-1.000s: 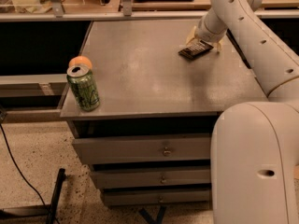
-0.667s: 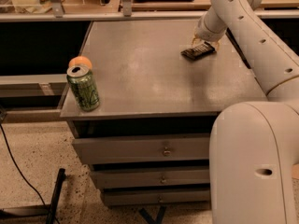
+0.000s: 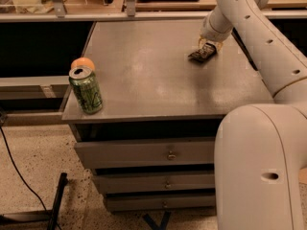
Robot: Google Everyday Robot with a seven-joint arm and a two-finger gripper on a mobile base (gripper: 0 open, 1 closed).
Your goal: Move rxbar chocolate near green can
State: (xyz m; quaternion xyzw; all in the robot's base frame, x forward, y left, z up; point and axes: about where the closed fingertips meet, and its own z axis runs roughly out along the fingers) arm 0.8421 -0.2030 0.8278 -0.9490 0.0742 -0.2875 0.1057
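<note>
Grasp step: my claw [image 3: 207, 47] is on the flat black-wrapped rxbar chocolate [image 3: 200, 56], upper right; I cannot tell its grip. Next comes a carry lower-left to the green aluminium can [image 3: 86, 91].

Grey metal drawer cabinet [image 3: 144, 153], speckled floor [image 3: 38, 159], wooden counter [image 3: 165, 5] behind.

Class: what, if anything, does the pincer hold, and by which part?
Cannot be told: the pincer is at the far end of the rxbar chocolate, but no grip shows.

rxbar chocolate [image 3: 199, 56] at end effector [image 3: 207, 48], green can [image 3: 86, 91] upright
</note>
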